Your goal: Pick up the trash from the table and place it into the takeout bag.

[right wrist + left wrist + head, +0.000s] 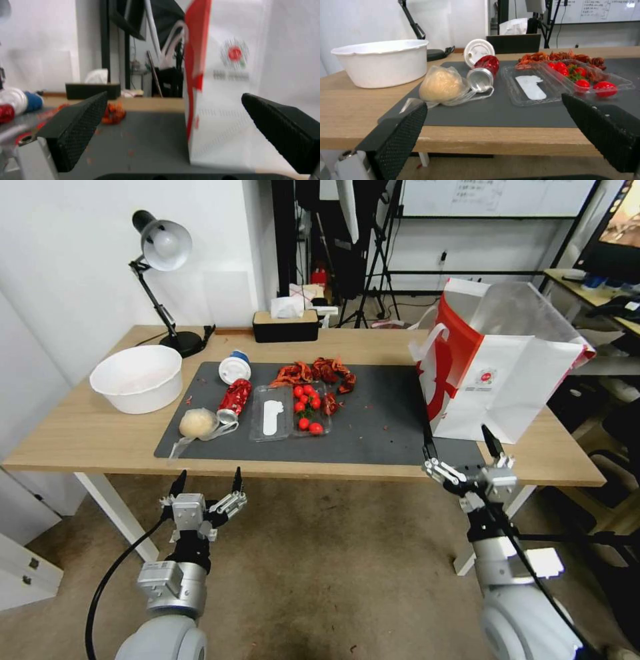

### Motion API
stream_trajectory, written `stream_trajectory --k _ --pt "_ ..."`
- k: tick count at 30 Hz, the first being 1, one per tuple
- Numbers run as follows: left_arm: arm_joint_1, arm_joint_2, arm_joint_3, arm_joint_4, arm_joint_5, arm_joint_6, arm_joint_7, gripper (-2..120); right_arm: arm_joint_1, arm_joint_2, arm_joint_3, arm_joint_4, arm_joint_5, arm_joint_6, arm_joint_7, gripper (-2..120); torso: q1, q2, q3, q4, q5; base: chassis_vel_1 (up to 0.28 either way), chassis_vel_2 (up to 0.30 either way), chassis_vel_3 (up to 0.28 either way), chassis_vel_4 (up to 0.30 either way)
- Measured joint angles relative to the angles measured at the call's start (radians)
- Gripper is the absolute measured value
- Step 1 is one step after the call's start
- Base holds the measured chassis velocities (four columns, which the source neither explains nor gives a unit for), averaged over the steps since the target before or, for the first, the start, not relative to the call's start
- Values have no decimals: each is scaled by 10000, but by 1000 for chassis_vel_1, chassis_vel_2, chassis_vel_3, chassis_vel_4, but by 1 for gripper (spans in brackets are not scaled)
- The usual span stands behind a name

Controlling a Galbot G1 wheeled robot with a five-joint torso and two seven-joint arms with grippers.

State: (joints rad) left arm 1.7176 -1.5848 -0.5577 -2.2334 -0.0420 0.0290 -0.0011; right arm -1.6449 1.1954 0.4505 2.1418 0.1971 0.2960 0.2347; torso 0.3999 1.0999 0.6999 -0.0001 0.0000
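Trash (pixel 199 423) on table (pixel 80 437)

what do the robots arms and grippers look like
Both arms are rounded light-grey metal segments ending in silver, boxy gripper mounts. The left gripper and right gripper each carry two slim black fingers with cross-hatched textured pads. A black cable loops beside the left arm; another runs along the right arm.

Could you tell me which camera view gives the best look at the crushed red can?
The left wrist view: the crushed red can lies close, its silver end facing the camera, beside the plastic-wrapped beige lump. The head view shows it whole but small. The right wrist view catches a blurred red sliver at the edge.
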Motion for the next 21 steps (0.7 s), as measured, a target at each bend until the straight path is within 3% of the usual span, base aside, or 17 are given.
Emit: stream_trajectory --k 10,21 --pt "-26 2 -16 80 -5 -33 -6 100 -518 368 -396 -1214 -266 954 447 100 0 0 1 1 0 0 0 0 0" --pt "-424 300 -50 293 118 9 -6 100 -470 527 -393 -1282 -320 1077 499 100 1 0 1 2 -1 0 0 0 0"
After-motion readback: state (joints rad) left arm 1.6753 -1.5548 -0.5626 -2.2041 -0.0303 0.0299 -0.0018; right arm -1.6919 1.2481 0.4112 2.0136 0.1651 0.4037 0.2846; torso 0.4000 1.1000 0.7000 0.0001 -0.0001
